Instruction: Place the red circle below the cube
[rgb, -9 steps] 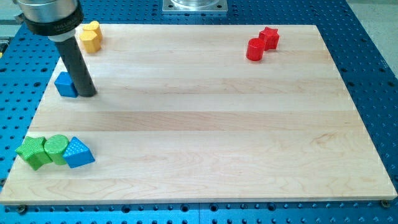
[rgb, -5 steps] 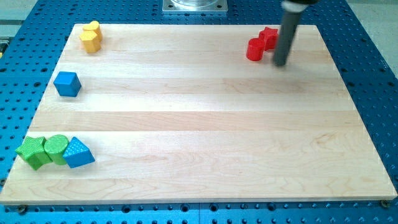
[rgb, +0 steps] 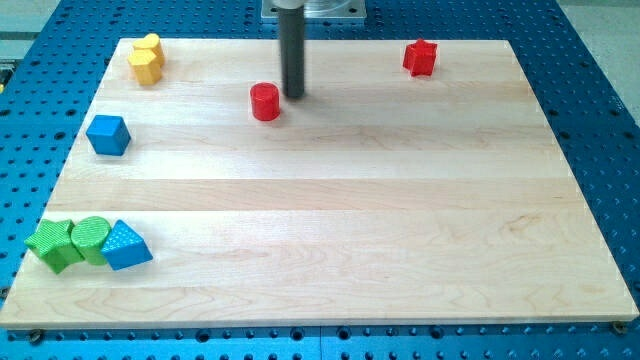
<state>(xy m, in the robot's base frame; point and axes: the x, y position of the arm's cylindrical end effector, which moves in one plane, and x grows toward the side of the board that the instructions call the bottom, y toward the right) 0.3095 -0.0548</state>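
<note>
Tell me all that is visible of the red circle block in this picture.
The red circle is a short, plain red cylinder that looks like plastic. It stands upright on its flat base, on the wooden board, in the upper part, left of the middle of the view. No other block touches it. My tip is just at its right, very close, but contact cannot be judged. The blue cube lies far to its left, slightly lower.

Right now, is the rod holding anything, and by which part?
Nothing is held; the rod cannot grip. My tip stands just to the view's right of the red circle block, close beside it; contact cannot be told.
</note>
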